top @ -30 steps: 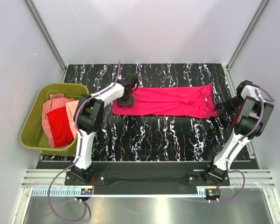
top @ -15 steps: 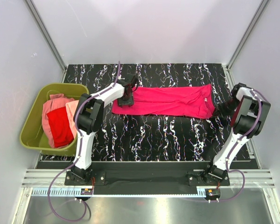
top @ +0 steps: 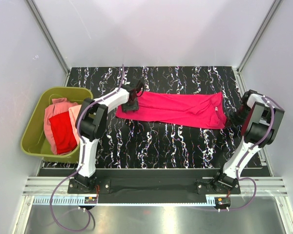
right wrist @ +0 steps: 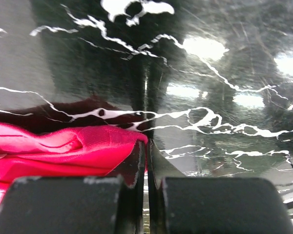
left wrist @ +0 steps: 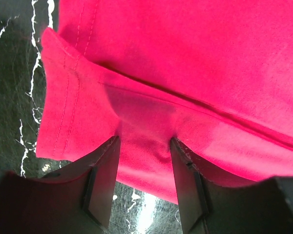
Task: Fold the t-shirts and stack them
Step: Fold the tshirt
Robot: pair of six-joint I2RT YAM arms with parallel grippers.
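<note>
A magenta-pink t-shirt (top: 178, 108) lies folded into a long strip across the middle of the black marbled table. My left gripper (top: 131, 105) stands open at the strip's left end, its fingertips (left wrist: 110, 156) pressing down on the cloth (left wrist: 185, 73) near a sleeve hem. My right gripper (top: 232, 119) is at the strip's right end, low over the table. Its jaws (right wrist: 146, 146) are shut on the tip of the shirt's corner (right wrist: 63, 151). A red t-shirt (top: 63, 132) and a pale salmon t-shirt (top: 53, 111) lie crumpled in the tub.
The olive-green tub (top: 68, 90) stands off the table's left edge, beside the left arm. White walls and metal posts close in the table at the back and both sides. Bare marbled table (top: 176, 146) lies between the shirt and the arm bases.
My right gripper closed on the shirt's right corner and drew it a little toward the near side, stretching the strip. The left gripper stayed put, open.
</note>
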